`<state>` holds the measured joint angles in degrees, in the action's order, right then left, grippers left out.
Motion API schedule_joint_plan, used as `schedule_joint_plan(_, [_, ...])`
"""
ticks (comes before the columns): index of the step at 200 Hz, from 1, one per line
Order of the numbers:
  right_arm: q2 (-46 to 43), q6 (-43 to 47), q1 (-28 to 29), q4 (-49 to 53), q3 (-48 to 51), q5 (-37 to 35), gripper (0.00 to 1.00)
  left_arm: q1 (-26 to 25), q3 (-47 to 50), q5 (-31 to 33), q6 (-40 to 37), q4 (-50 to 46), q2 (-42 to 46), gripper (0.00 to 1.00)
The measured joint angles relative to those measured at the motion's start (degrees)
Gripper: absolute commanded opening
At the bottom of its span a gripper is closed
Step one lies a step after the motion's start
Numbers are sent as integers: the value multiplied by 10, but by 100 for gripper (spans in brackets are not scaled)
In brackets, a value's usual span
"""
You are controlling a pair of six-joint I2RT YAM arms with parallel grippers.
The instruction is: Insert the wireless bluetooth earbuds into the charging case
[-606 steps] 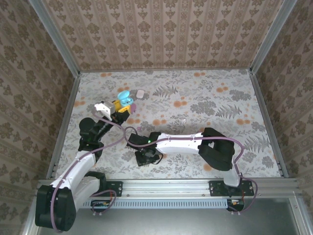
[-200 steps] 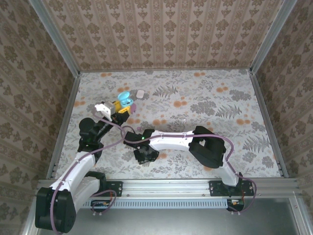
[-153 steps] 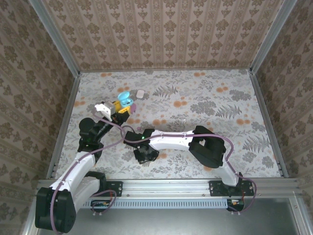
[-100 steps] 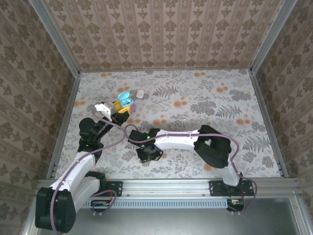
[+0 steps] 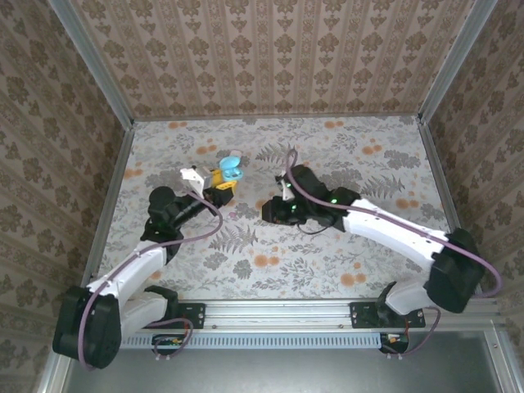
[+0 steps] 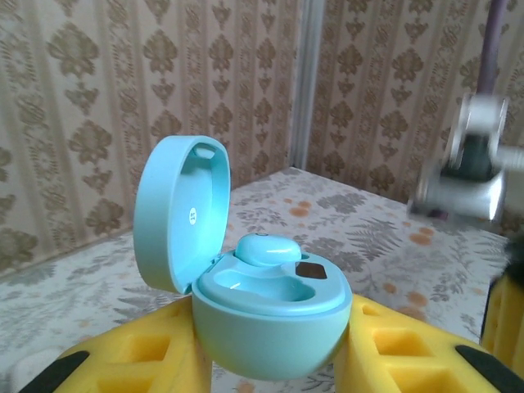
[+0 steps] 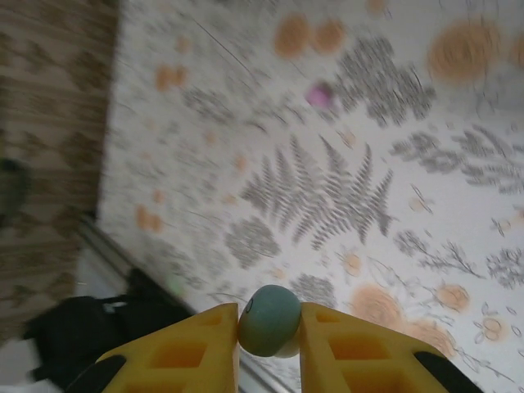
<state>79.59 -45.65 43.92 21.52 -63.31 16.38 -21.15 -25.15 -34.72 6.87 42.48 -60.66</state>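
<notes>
Floral cloth (image 5: 360,254), pale with grey ferns and orange blooms, covers the table, and brown damask-patterned walls (image 5: 270,57) close it in on three sides. From the top external view, the right arm (image 5: 393,233) stretches from its base at the near right edge across to the middle of the cloth, and the left arm (image 5: 131,274) reaches from the near left corner toward the far left part. The left gripper (image 5: 221,182) is raised there, its yellow fingers (image 6: 139,360) pressed against both sides of the charging case (image 6: 270,319), a teal pebble-shaped shell held upright with its lid (image 6: 182,214) swung open and standing to the left in the left wrist view. Just right of it in the top external view, apart from the case, is the right gripper (image 5: 268,210), lifted above the cloth. The right wrist view shows its yellow fingers (image 7: 188,348) pinched tight on a teal earbud (image 7: 267,318), which sits between the very tips. Inside the case, a second teal earbud (image 6: 266,248) is seated in the far socket, beside a small dark square, while the near socket (image 6: 246,284) lies hollow. On the cloth in the right wrist view, a pink speck (image 7: 319,94) lies among the ferns, too blurred to tell what it is.
</notes>
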Motion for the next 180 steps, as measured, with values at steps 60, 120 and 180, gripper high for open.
schedule_joint_plan(60, [-54,52,-47,5,-77,79,25,-60,-35,-42,0,17,-76,37])
schedule_joint_plan(120, [-27,86,-48,10,-144,115,25,-85,-39,-75,-4,34,-83,37])
schedule_joint_plan(180, [8,103,-48,29,-152,115,25,-92,-44,-90,-7,34,-83,37])
